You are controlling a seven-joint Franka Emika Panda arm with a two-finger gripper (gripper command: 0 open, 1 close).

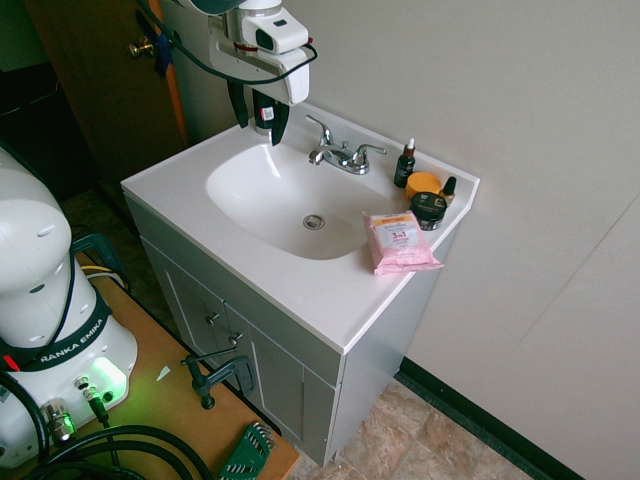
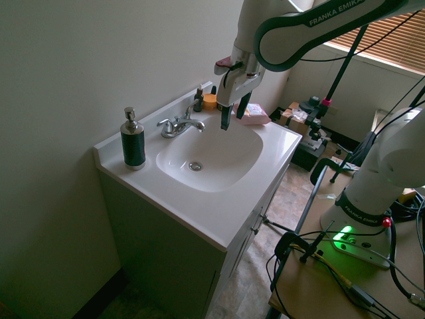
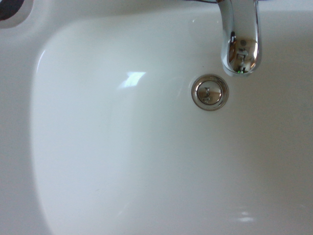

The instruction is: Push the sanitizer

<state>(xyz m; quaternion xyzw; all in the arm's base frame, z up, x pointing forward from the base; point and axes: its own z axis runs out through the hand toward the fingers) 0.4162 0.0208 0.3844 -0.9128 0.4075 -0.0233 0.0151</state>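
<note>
Black sanitizer [image 2: 133, 141] stands untouched beside the sink [image 2: 219, 199]; fingers [image 2: 226, 118] apart; arm reads "FRANKA EMIKA".

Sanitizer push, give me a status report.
Claw open, empty, above the basin. Sanitizer upright on the counter's back corner, untouched. Nothing stands between claw and bottle.

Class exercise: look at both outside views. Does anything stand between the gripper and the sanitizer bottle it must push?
Nothing visible does. The gripper hangs open above the sink basin, and the sanitizer stands on the counter corner beyond the faucet. The faucet sits back by the wall, beside the direct line rather than across it.
</note>
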